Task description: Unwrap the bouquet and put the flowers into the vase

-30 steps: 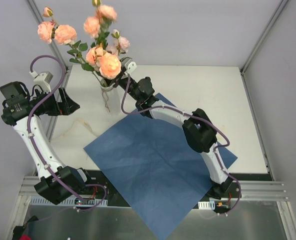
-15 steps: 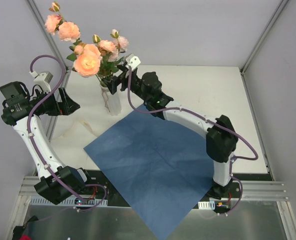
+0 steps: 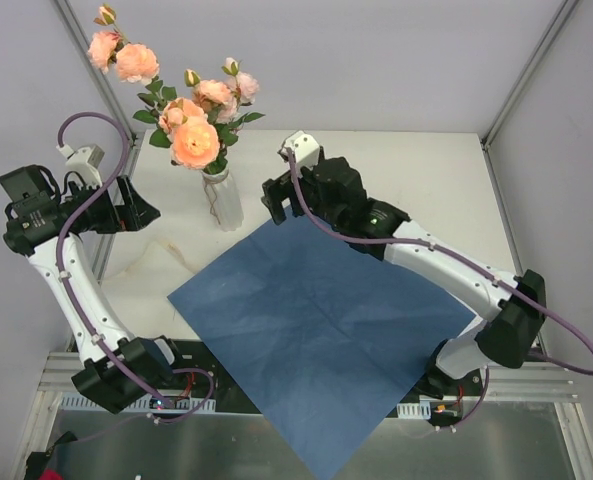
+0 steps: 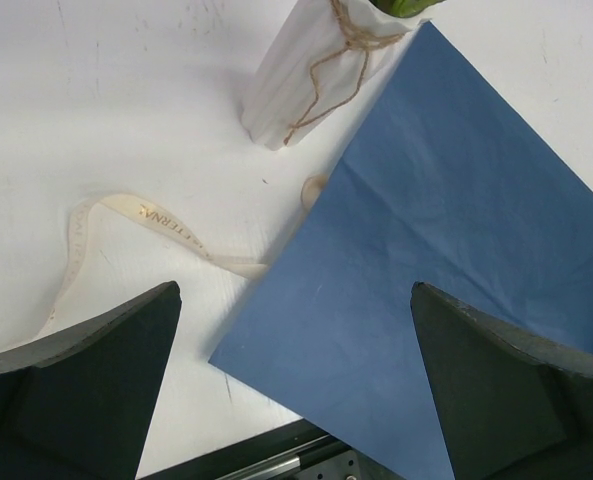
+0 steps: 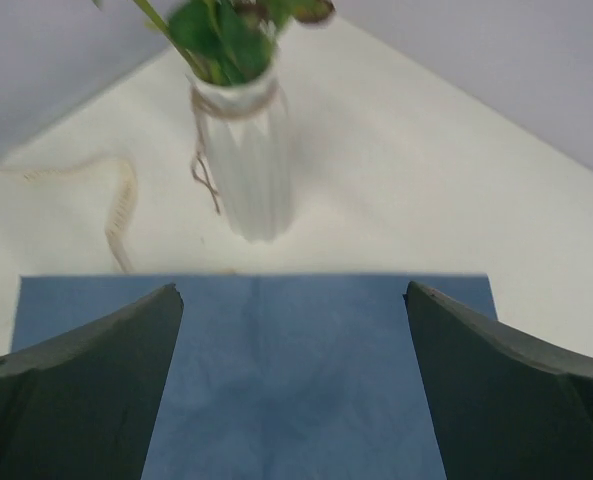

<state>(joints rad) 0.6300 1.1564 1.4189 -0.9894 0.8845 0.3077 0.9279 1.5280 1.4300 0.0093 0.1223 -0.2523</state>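
Several peach-pink flowers (image 3: 196, 140) stand with their green stems (image 5: 216, 40) in the slim white ribbed vase (image 3: 222, 198), which is upright at the back left of the table. The bouquet is unwrapped: its blue paper (image 3: 316, 320) lies flat and its cream ribbon (image 3: 161, 255) lies loose beside it. My right gripper (image 3: 274, 200) hangs open just right of the vase (image 5: 246, 165), over the paper's far corner, touching nothing. My left gripper (image 3: 141, 208) is open and empty, left of the vase (image 4: 306, 75).
The blue paper (image 4: 456, 260) reaches past the table's near edge over the metal rail (image 3: 306, 400). The ribbon (image 4: 146, 215) curls between the vase and the sheet's left corner. Twine hangs round the vase's neck. Grey walls close in the back and sides.
My right gripper opened, let go of the flowers and drew back to the right, away from the vase. The flowers settled upright in the vase. The left arm stayed put.
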